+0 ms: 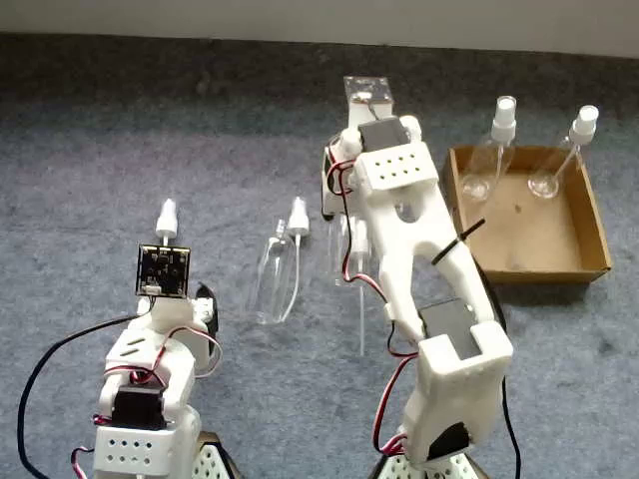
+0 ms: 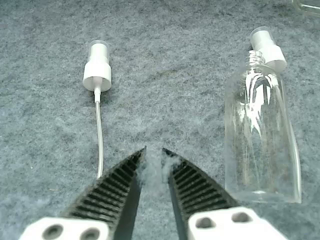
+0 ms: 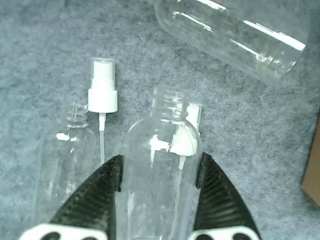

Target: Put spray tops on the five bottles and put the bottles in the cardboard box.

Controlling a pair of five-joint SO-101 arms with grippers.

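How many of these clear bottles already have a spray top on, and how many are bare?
Bottles with spray top on: 2, both in the cardboard box
Bottles without a top: 3, one in the right claw, two lying on the table
Total: 5 bottles

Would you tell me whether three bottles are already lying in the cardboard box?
No, the cardboard box holds just two: one bottle and a second bottle beside it.
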